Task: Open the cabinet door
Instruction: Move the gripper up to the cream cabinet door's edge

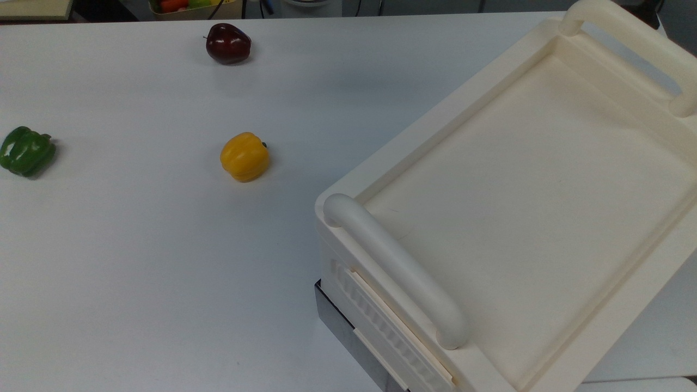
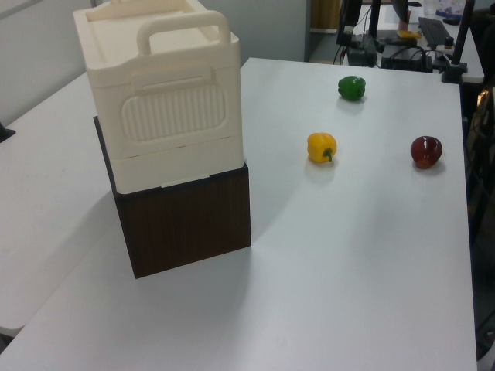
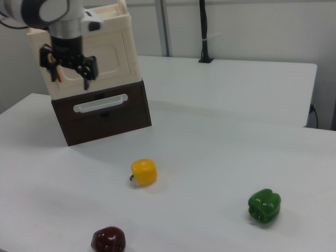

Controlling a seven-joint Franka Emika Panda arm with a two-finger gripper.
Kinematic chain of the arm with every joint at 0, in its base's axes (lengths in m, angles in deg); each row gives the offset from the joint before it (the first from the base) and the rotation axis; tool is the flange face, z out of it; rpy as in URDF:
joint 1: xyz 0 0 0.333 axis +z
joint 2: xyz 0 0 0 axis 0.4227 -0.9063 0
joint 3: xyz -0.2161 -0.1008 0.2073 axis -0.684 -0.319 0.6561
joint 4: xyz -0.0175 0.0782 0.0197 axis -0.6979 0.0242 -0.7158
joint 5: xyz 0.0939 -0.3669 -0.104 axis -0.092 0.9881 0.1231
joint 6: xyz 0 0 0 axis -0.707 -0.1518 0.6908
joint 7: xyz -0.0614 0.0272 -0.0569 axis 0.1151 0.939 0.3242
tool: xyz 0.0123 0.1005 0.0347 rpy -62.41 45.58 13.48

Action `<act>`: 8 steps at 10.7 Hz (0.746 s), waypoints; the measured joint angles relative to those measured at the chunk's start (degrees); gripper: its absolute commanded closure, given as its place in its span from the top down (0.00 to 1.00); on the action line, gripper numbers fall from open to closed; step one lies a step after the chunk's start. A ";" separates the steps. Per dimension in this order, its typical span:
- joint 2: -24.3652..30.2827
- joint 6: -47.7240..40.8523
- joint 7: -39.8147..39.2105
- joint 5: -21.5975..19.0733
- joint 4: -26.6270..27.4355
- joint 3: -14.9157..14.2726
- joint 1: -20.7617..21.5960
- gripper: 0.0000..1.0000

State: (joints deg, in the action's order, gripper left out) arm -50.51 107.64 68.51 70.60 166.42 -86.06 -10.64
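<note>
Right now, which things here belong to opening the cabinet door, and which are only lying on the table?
For the job:
- cabinet door, with its copper-brown strip handle
- the tool, open, in front of the door, still well short of the handle

Lying about:
- yellow pepper
- green pepper
- dark red apple
- dark brown drawer box under the cabinet

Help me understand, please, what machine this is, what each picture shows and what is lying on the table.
It is one robot arm with a two-finger gripper. The right view shows it open and holding nothing, in front of the cabinet door. The top view looks down on the cream cabinet. The left view shows its ribbed side and the dark brown box beneath it. On the white table lie a yellow pepper, a green pepper and a dark red apple.
</note>
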 measured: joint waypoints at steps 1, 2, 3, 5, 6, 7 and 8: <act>0.08 1.08 0.01 -0.01 -0.12 2.20 0.23 1.00; 0.08 2.82 0.06 -0.01 -0.14 4.11 0.31 1.00; 0.07 4.39 0.07 0.00 -0.13 5.64 0.34 1.00; -0.03 7.32 0.07 0.01 -0.12 7.93 0.36 1.00; -0.13 8.99 0.07 0.15 -0.11 8.92 0.36 1.00; -0.19 11.12 0.07 0.68 -0.11 10.09 0.37 1.00; -0.23 13.32 0.67 1.68 -0.10 11.09 0.38 1.00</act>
State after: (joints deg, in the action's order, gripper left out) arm -50.74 120.96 69.18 72.28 166.32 -74.97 -10.27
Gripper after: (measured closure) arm 0.000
